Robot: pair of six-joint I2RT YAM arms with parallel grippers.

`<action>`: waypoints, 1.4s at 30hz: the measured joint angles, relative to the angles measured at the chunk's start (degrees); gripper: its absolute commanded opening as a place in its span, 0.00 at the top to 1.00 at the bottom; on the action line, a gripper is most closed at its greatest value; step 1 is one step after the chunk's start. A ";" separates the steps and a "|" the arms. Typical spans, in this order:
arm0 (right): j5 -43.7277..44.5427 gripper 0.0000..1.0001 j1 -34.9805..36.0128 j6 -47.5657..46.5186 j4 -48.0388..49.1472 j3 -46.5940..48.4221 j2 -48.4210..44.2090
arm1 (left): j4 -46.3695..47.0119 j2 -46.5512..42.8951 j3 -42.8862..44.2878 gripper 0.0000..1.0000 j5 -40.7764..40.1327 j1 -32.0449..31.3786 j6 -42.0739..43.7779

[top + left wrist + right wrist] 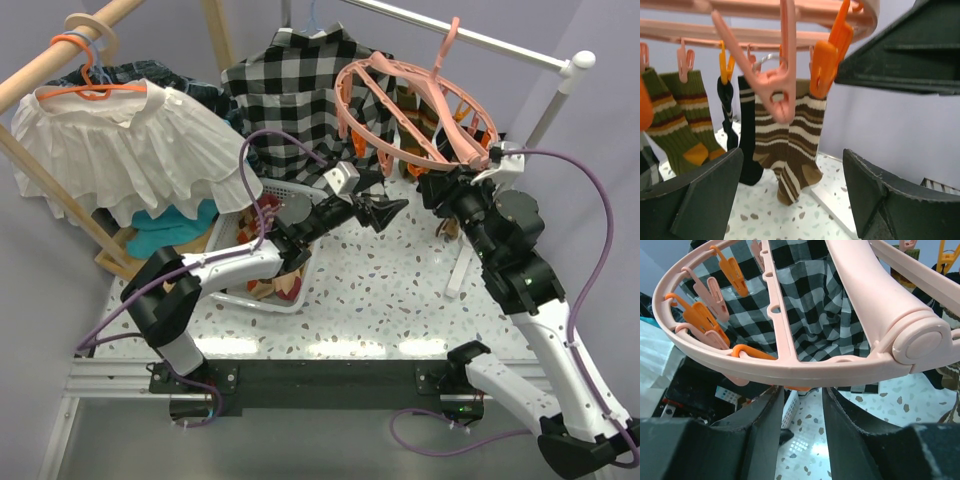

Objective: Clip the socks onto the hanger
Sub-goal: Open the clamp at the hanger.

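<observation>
The salmon-pink hanger hangs tilted from the rail, and its rim crosses just above my right gripper. Those jaws stand narrowed around an orange peg under the rim, which hides the tips. In the left wrist view a brown-and-cream striped sock hangs from an orange peg, with a black sock and olive striped socks clipped beside it. My left gripper is open and empty, a little short of the brown sock. From above, the left gripper sits below the ring and the right gripper at its lower rim.
A black-and-white checked shirt hangs behind the ring. A white mesh basket with clothes stands under my left arm. A white frilled garment hangs on an orange coat hanger at the left. A white bar lies on the speckled table.
</observation>
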 measured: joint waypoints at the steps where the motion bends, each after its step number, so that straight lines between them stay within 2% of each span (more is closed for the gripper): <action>1: -0.02 0.58 0.00 -0.24 -0.48 0.09 -0.15 | 0.31 0.55 0.87 0.19 0.11 -0.04 -0.02; 5: -0.39 0.56 0.00 -0.72 -1.75 0.39 -0.63 | 2.21 2.40 4.04 0.23 0.98 -0.09 -0.17; 16: -2.01 0.52 0.00 -1.38 -4.59 1.99 -1.68 | 6.40 7.78 8.44 0.25 3.52 -0.09 -2.82; 23: -3.58 0.50 0.00 -2.16 -4.81 3.63 -1.66 | 9.31 9.70 9.64 0.32 4.24 -0.09 -6.29; 27: -4.59 0.49 0.00 -2.78 -4.83 4.31 -1.49 | 11.15 9.94 9.81 0.40 4.68 -0.09 -8.79; 37: -5.95 0.46 0.00 -4.20 -4.87 4.85 -0.33 | 12.55 9.94 9.81 0.72 4.96 -0.68 -11.43; 42: -6.82 0.45 -0.02 -6.86 -5.92 6.58 0.61 | 11.34 9.66 9.79 0.80 3.74 -1.57 -11.21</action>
